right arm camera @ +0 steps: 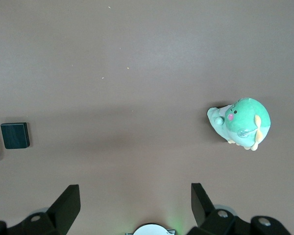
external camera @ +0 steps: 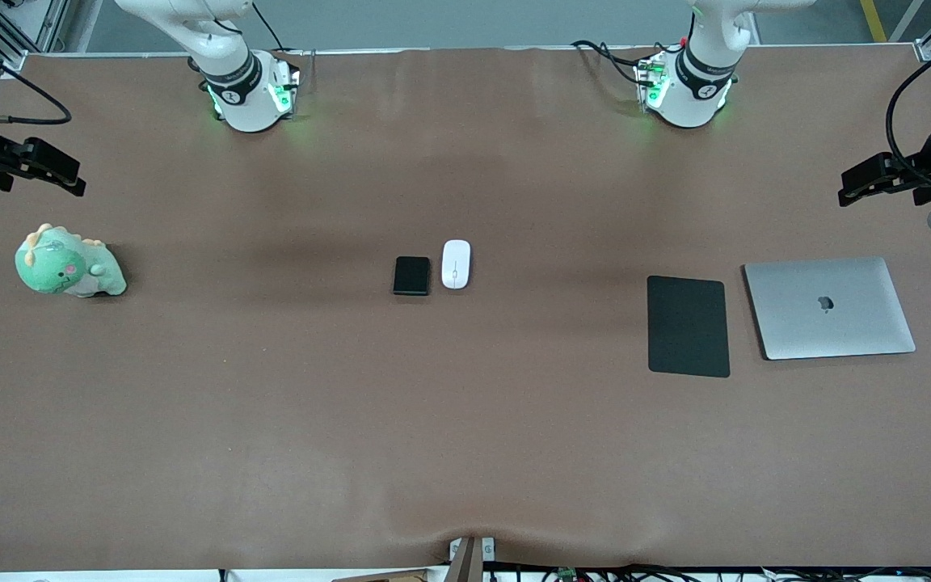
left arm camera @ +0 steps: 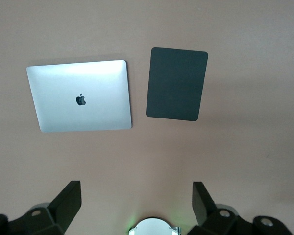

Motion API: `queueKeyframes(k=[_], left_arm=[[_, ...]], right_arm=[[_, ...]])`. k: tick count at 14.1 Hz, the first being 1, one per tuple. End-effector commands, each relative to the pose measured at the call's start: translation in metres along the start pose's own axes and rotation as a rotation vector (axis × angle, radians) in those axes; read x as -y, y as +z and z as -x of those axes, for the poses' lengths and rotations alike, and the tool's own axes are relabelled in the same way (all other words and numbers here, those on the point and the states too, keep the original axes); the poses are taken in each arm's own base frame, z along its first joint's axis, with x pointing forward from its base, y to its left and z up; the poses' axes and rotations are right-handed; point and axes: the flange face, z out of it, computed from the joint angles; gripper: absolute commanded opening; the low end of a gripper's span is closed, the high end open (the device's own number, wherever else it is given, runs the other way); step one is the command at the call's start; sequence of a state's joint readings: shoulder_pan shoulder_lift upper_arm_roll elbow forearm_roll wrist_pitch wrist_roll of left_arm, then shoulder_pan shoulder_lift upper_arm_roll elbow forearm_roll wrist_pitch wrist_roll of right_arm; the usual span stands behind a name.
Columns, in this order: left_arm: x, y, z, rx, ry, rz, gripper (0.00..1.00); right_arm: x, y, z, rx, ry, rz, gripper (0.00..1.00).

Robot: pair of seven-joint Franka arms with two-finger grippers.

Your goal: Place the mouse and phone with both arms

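While both tools, left tool [left arm camera: 134,203] and right tool [right arm camera: 132,203], hang wide and empty near the desk's ends, phone [external camera: 411,276] and mouse [external camera: 456,263] lie mid-desk, the phone toward the right arm's end.

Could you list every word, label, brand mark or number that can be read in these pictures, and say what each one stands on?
No words or numbers can be read.
Apple logo, a sign without letters: on the lid of the closed silver laptop, beside the black mouse pad.
Small dark marks on the arm bases: too small to read.
The mouse, the phone and the green plush toy show no text.
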State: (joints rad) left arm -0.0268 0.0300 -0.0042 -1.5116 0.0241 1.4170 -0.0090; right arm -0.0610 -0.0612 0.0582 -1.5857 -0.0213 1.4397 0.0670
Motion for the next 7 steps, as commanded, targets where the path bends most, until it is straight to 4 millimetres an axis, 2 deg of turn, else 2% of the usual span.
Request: queueKeyframes(k=[1,7], left_arm=[[-0.0043,0.0018,-0.0048,-0.005,-0.015,0.008,1.00],[-0.0044,0.0066,-0.0085,0.004,-0.014,0.000,1.00]], right_arm=[[0.0024,-0.0060,-0.0012,-0.003,-0.007,0.011,1.00],[0.0058,-0.0090,-0.0009,-0.011,-0.013,0.009,1.00]])
